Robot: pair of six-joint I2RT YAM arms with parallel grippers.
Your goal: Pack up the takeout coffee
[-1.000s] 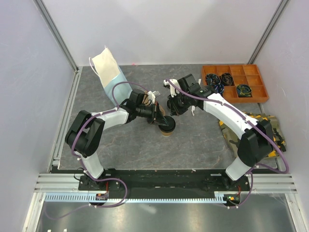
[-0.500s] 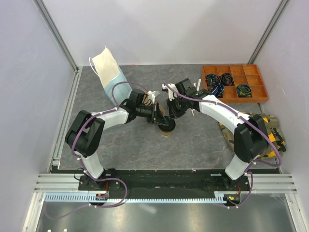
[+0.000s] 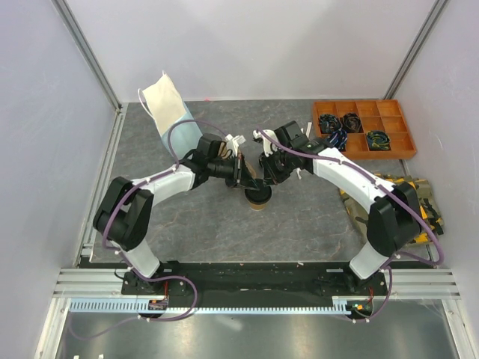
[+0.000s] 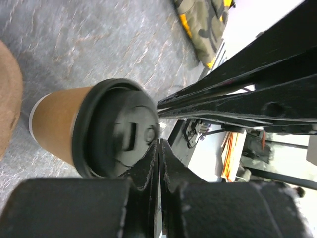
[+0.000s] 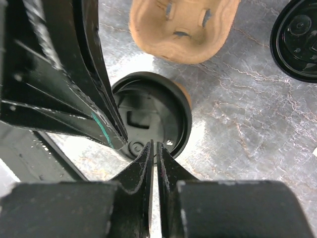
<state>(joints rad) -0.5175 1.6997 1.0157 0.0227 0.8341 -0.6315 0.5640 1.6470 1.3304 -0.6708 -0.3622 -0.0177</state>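
Though once farther, gripper (image 5: 153,145) nearer coffee (image 5: 148,111)

The cup (image 4: 54,124) is tan with a black lid (image 4: 119,134), the table (image 3: 299,217) grey-marbled, the tray (image 3: 324,107) orange, and the bag (image 3: 179,129) light blue.

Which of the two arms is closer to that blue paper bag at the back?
Left. The left arm stretches just beside the bag; the right arm sits beyond the coffee cup, farther away.

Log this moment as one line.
cup: upright, black lid on | left gripper: shut, tips by lid | right gripper: shut, tips over lid rim | pulp carrier: beside cup
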